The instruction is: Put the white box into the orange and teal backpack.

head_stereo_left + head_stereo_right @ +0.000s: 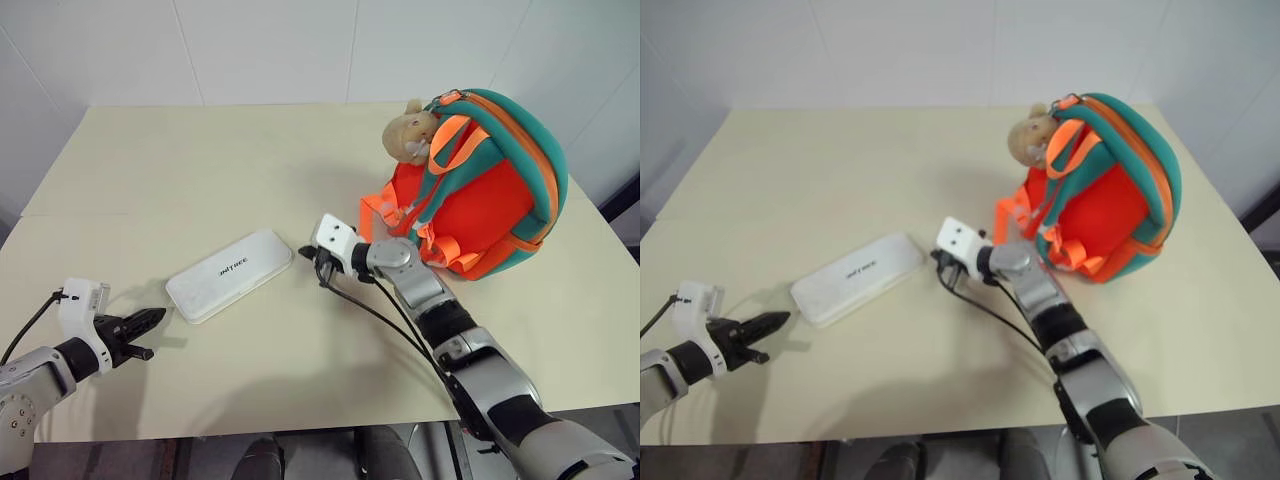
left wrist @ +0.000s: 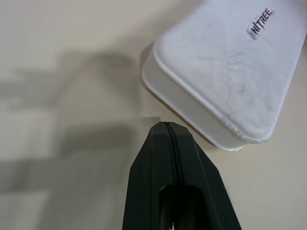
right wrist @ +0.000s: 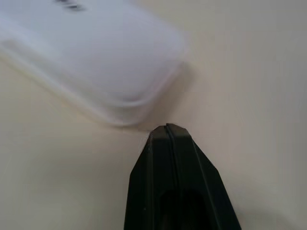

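Nearest us, the left gripper [image 1: 150, 320] and right gripper [image 1: 306, 253] flank the white box [image 1: 230, 274], each with fingers pressed together and empty. The box lies flat on the table [image 1: 200, 170], well apart from the orange and teal backpack [image 1: 480, 190], which stands upright beyond the right arm. We judge a two-sided squeeze is intended: we keep both tips level and opposed.

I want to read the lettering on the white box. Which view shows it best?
The left wrist view: the white box is close and its lettering sharp. Both eye views show the whole box, lettering tiny; the right wrist view shows one blurred end.
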